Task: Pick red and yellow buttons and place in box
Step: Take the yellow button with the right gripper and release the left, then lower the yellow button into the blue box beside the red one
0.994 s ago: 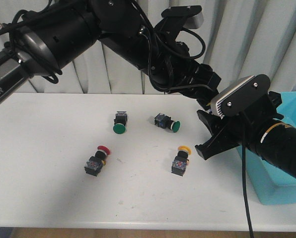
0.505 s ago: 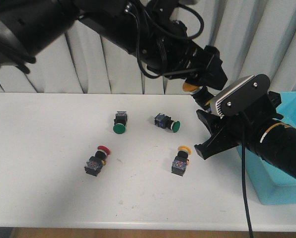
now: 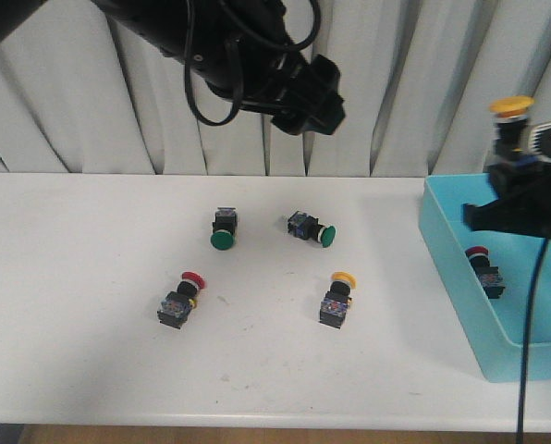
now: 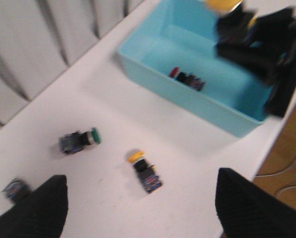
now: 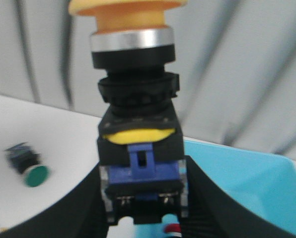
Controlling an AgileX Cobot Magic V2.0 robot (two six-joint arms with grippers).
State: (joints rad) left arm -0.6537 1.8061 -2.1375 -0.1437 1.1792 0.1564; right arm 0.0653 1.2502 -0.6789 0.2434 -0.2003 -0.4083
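Right tool (image 5: 143,218) is clamped on the black body of a yellow-capped button (image 3: 512,125), held upright with its cap on top, above the far end of the box (image 3: 460,277) at the right side of the bench (image 3: 72,351). Seen from the right wrist, the held switch fills the middle of the view, showing a metal ring under the cap and a blue block low on its body, with the dark fingers (image 5: 83,208) pressed against either side. Nearest on the bench, toward the left, lies a red-capped button (image 3: 179,299), its cap pointing away from the near edge. To its right, near the middle of the bench, lies a second yellow button (image 3: 336,298), also with its cap toward the far side, well apart from the red one. Inside the box, against its left wall, rests another red button (image 3: 483,271). Farther back stand two green-capped switches: one (image 3: 223,228) left of centre with its cap facing the near side, and one (image 3: 311,228) just to its right, lying with its cap to the right. Left tool (image 4: 138,208) hangs high over the far part of the bench, in front of a pale pleated curtain (image 3: 63,111); its two dark fingertips stand wide apart with nothing between them.
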